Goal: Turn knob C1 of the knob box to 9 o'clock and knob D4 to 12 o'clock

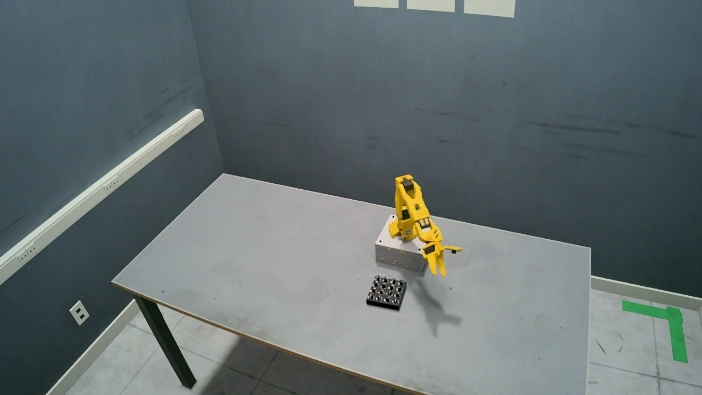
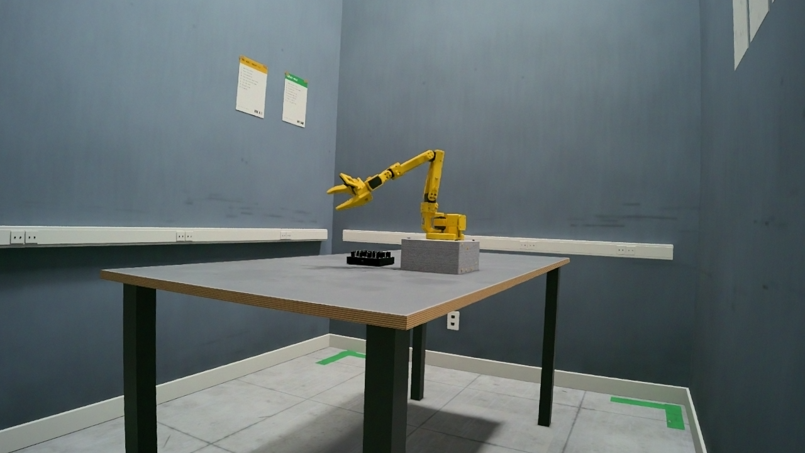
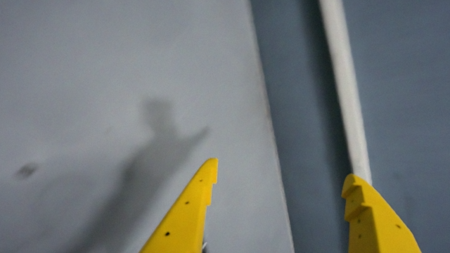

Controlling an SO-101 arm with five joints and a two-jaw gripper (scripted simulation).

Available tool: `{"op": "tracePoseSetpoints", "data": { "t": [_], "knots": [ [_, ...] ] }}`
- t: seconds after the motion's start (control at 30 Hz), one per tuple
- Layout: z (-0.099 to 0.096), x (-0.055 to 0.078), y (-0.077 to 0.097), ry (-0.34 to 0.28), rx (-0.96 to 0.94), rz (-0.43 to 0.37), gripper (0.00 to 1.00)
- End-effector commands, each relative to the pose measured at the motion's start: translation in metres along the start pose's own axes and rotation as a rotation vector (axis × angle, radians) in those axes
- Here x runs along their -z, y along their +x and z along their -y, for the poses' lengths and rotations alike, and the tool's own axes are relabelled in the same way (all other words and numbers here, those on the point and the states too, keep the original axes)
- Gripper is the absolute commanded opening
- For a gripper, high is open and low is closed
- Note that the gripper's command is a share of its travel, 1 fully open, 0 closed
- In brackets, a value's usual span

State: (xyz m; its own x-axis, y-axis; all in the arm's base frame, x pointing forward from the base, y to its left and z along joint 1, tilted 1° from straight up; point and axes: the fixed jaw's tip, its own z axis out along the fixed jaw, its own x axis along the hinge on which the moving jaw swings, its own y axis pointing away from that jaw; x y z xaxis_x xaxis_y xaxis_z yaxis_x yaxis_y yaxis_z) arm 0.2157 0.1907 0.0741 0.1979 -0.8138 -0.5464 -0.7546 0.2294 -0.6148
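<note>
Gripper (image 1: pixel 442 261) aloft, right of knob box (image 1: pixel 386 291), jaws part-spread, grasping nothing. Knobs closely packed. Likely fault: neighbouring knob nudged off its mark during descent.

Even, fairly dim light from overhead throws the arm's (image 1: pixel 413 216) soft shadow onto the table (image 1: pixel 275 255) toward the lower right of the top view, while the wrist view is blurred beyond the jaws, its shadow at centre-left smeared, without glare in any view.
</note>
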Motion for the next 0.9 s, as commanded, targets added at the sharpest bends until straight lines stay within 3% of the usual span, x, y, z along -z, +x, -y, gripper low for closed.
{"op": "tracePoseSetpoints", "data": {
  "t": [0.0, 0.27, 0.6, 0.87],
  "knots": [
    [-0.021, 0.028, 0.019, -0.120, -0.001, -0.106, 0.40],
    [-0.059, 0.062, 0.052, -0.296, -0.001, -0.263, 0.40],
    [-0.077, 0.078, 0.069, -0.381, -0.001, -0.339, 0.40],
    [-0.080, 0.081, 0.071, -0.394, -0.001, -0.350, 0.40]
  ]
}}
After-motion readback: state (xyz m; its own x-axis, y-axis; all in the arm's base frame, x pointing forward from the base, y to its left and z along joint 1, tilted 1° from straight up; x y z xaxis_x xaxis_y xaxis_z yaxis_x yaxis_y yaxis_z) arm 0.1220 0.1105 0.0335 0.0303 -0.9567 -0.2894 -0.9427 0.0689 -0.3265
